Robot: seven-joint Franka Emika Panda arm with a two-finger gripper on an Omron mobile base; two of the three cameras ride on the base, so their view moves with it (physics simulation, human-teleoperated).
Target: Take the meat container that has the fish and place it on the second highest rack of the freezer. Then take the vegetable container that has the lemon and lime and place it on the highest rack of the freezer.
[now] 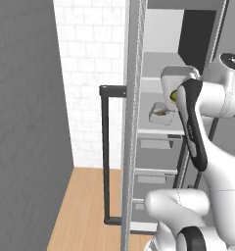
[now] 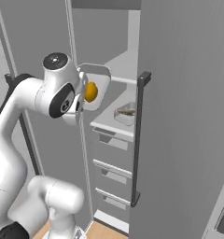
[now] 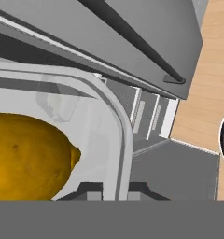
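One lemon [image 2: 90, 92]; one fish [image 2: 126, 111] on rack [image 2: 109, 122]

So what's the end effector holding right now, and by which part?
The end effector grips the lemon container by its rim, fingers either side of the wall.

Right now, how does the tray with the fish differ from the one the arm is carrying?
The fish tray lies flat on a freezer shelf; the lemon tray is held in the air, tipped on edge. The first holds a slim grey-brown fish, the second a round yellow lemon. Both are pale, shallow trays.
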